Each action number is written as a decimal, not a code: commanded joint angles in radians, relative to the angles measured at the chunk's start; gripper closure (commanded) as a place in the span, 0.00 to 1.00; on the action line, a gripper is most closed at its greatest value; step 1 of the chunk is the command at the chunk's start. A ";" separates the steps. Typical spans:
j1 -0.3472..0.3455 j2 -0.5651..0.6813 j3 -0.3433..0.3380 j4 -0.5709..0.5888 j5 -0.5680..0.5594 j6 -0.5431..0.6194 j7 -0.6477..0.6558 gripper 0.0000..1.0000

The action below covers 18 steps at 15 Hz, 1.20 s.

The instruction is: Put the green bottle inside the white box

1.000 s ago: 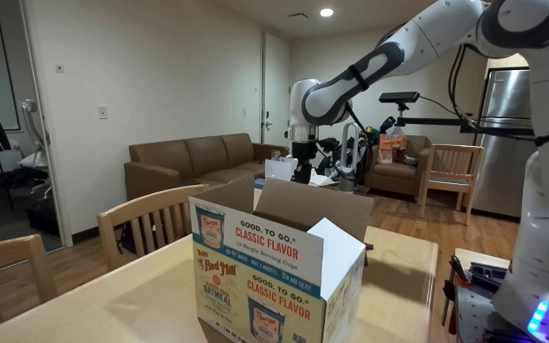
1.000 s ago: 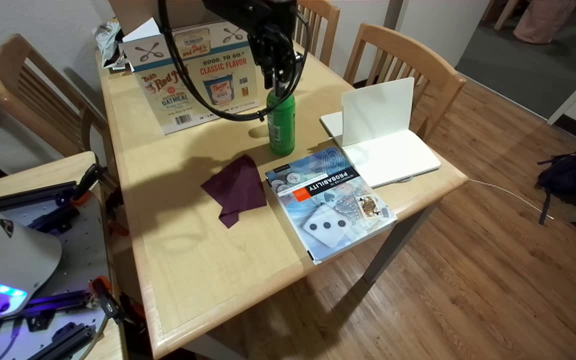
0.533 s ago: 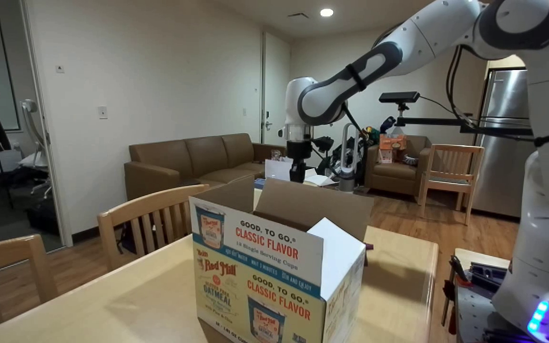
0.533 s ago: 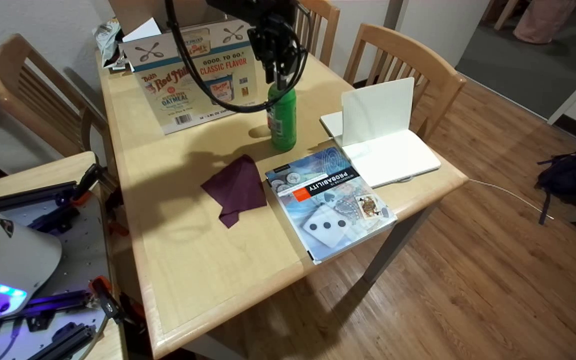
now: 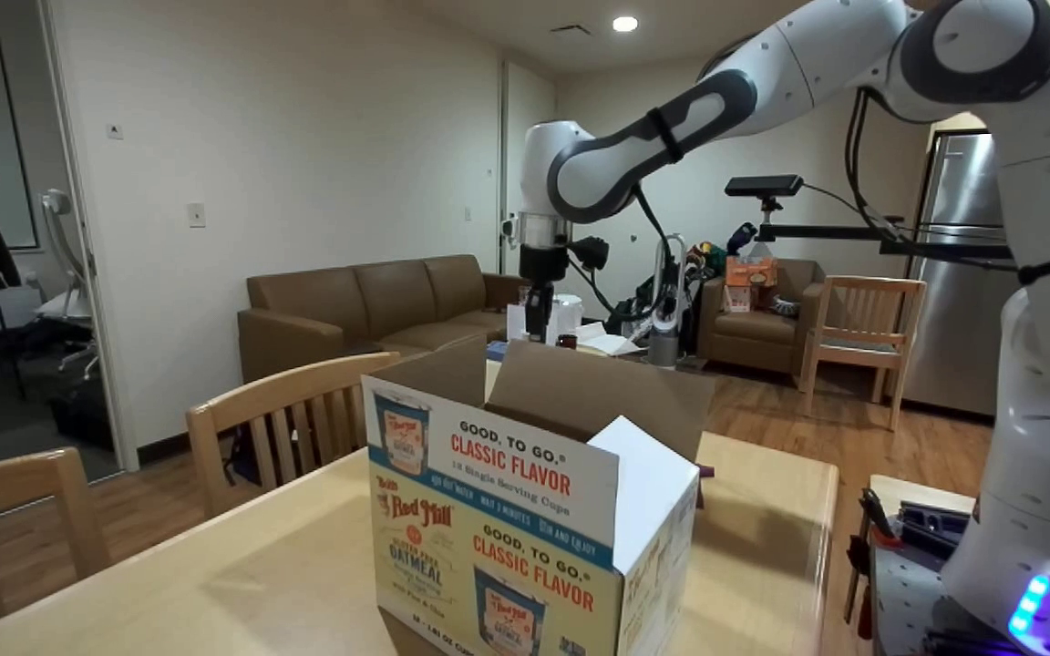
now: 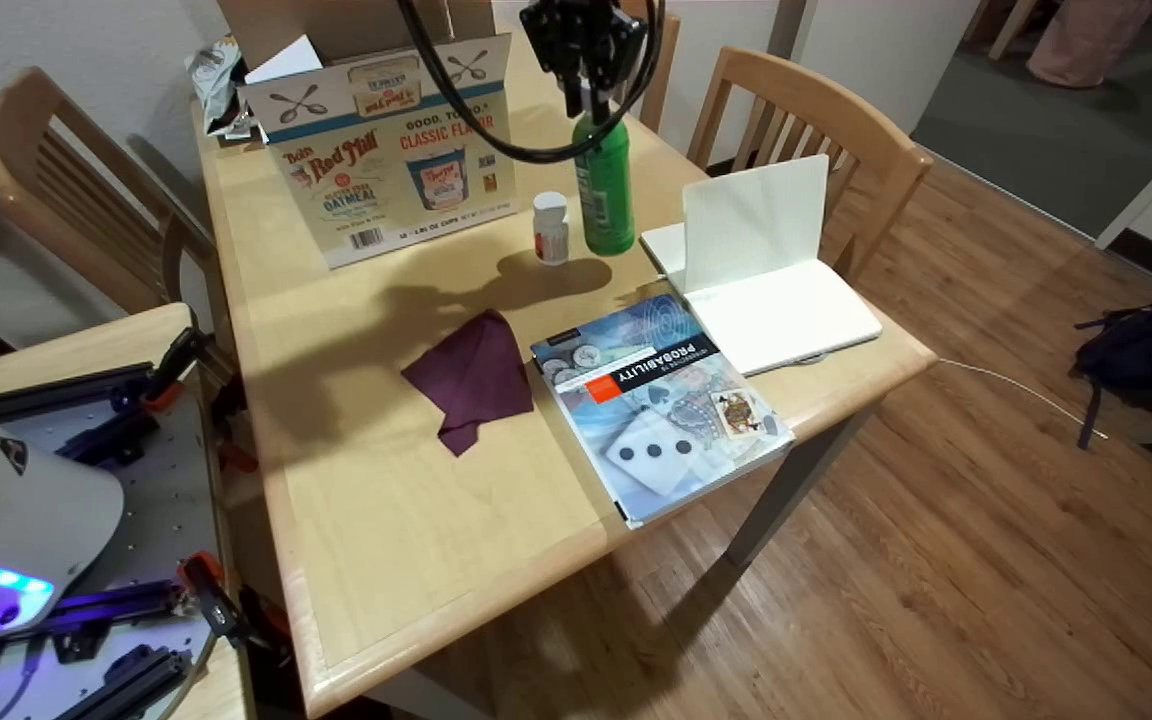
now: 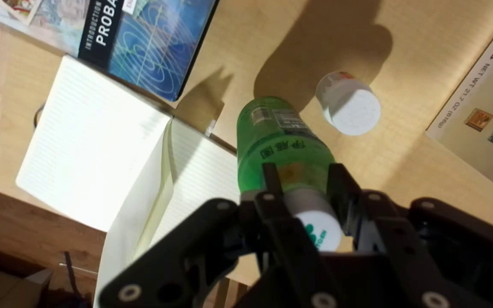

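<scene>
The green bottle (image 6: 606, 195) with a white cap hangs nearly upright from my gripper (image 6: 588, 98), above the table. In the wrist view the fingers (image 7: 301, 179) are around the neck and cap of the bottle (image 7: 278, 128). In an exterior view the gripper (image 5: 539, 319) shows beyond the box, and the bottle is hidden. The white box (image 6: 406, 160) stands upright on the table with its flaps open. It also shows in the other pictures, large in an exterior view (image 5: 498, 547) and at the right edge of the wrist view (image 7: 482, 119). Its inside floor is hidden.
A small white bottle (image 6: 551, 230) stands on the table between the box and the green bottle. An open notebook (image 6: 776, 310), a probability book (image 6: 661, 405) and a maroon cloth (image 6: 476, 380) lie nearby. Chairs (image 6: 806, 140) flank the table. A black cable loops by the gripper.
My gripper has risen with the green bottle and carried it toward the notebook side, a little away from the box. The small white bottle behind it has come into view.
</scene>
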 commanded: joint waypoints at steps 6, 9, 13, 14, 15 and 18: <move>0.076 0.098 0.020 0.259 -0.139 -0.123 0.000 0.89; 0.105 0.111 0.025 0.317 -0.170 -0.159 0.001 0.89; 0.108 0.119 0.042 0.422 -0.098 -0.303 -0.004 0.89; 0.104 0.120 0.046 0.451 -0.073 -0.360 -0.006 0.89; 0.101 0.117 0.047 0.475 -0.057 -0.401 -0.002 0.89; 0.097 0.108 0.057 0.524 0.010 -0.500 -0.003 0.89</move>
